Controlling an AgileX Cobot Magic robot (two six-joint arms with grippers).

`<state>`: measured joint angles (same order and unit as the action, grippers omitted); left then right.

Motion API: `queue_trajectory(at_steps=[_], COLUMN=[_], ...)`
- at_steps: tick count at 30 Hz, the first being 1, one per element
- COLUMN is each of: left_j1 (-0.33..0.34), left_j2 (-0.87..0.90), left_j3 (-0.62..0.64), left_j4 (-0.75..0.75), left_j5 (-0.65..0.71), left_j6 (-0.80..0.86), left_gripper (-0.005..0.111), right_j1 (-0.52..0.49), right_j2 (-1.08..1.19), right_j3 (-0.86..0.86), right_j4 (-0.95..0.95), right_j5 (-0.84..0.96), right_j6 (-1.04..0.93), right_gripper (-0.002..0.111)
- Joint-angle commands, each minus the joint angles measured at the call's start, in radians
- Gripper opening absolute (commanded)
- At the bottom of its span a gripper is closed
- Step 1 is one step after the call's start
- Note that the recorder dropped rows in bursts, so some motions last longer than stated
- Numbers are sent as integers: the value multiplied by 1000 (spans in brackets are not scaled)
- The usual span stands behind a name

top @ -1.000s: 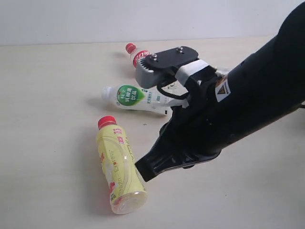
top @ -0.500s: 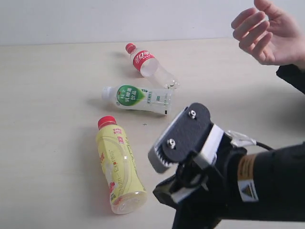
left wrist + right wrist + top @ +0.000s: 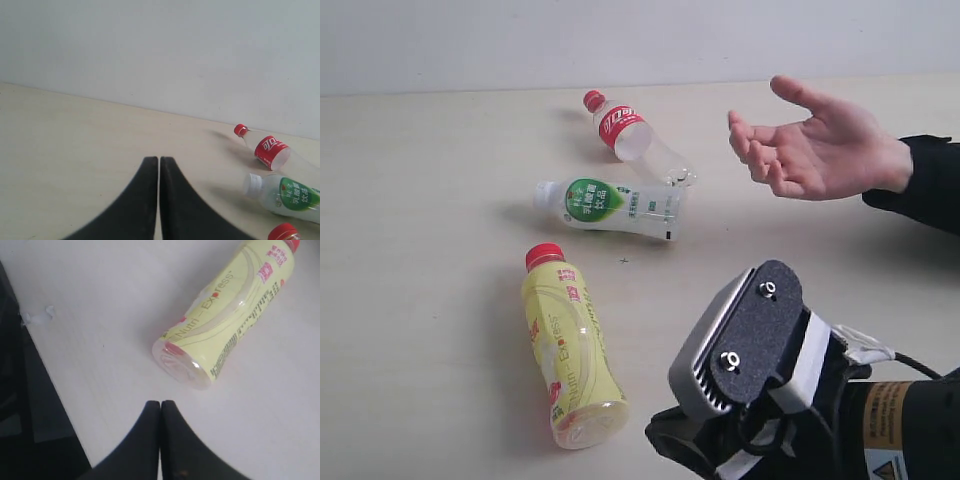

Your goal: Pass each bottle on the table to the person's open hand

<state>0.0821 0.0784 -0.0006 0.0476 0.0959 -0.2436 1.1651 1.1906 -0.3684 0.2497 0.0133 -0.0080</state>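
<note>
1. Bottles: three lie on their sides on the worktop [image 3: 420,250]. None touches the open hand [image 3: 815,150], which is held palm up above the worktop at the right of the exterior view.
2. Nearest the camera is the yellow bottle [image 3: 570,340]: red cap, opaque yellow printed body. Its contents cannot be told.
3. In the middle is the green-label bottle [image 3: 610,207]: white cap, clear body.
4. Farthest back is the red-label bottle [image 3: 630,135]: red cap, clear body.
5. The left end effector [image 3: 159,159] is closed and holds nothing.
6. The right end effector [image 3: 160,402] is closed and holds nothing. It is near the yellow bottle's base, not touching it.
</note>
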Motion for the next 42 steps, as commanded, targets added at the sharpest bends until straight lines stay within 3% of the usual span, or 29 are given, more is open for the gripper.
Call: queue_trajectory(at_steps=[1,8,13,18,20,22,26,30,35,42], left_j1=[2,2,2,2,2,2,2,2,2,2], left_j2=[5,5,5,5,5,5,5,5,5,5], left_j3=[1,1,1,1,1,1,1,1,1,1], left_j4=[-6,-6,-6,-6,-6,-6,-6,-6,-6,-6], left_j5=[-9,-9,-9,-9,-9,-9,-9,-9,-9,-9], left_j6=[0,0,0,0,0,0,0,0,0,0], left_gripper=[4,4,4,4,4,4,4,4,4,4], right_j1=[-40,-143,-195,-201,-201,-201,-199,-199,-199,-199], right_j2=[-9,-2,47,140,195,243,300,331,350,452], right_j3=[-2,-192,-408,-625,-673,-702,-710,-710,-710,-780], right_j4=[17,-77,-326,-878,-960,-947,-779,-528,-369,-170], right_j5=[-2,133,327,803,1048,1199,1208,1060,930,897], right_j6=[8,8,105,538,612,610,528,475,478,416], right_gripper=[0,0,0,0,0,0,0,0,1,58])
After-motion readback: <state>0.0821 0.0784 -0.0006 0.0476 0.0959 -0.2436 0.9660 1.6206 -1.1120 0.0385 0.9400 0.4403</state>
